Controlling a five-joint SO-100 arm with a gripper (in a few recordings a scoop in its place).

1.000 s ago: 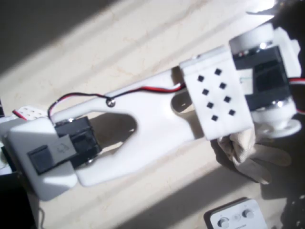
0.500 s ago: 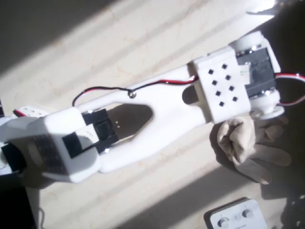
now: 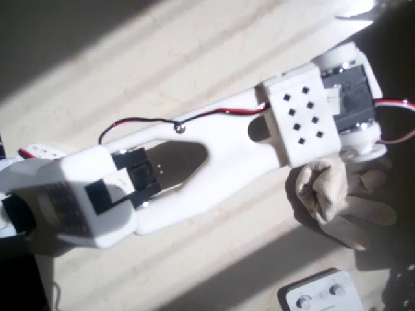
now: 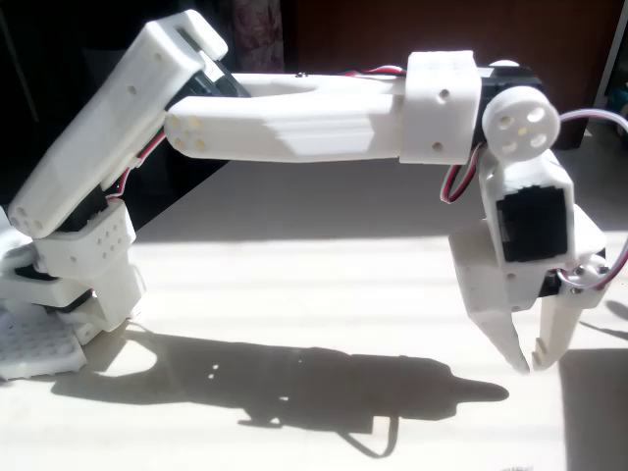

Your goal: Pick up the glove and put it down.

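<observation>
A sunlit room, most likely a home rather than a laboratory, though the pictures do not settle it. A pale cream table [image 3: 194, 58] with faint marble-like veining carries a white 3D-printed hobby arm [image 4: 304, 118], and hard light falls across it in bright bands, with deep shadow over the top-left corner in the overhead view. In the fixed view, a dark reddish-brown wall [image 4: 392, 29] rises past the table's far edge, and a strip of patterned fabric [image 4: 257, 29], perhaps a curtain, hangs near the arm's raised elbow. A small white box with round knobs [image 3: 321, 295] rests at the table's bottom edge in the overhead view.
</observation>
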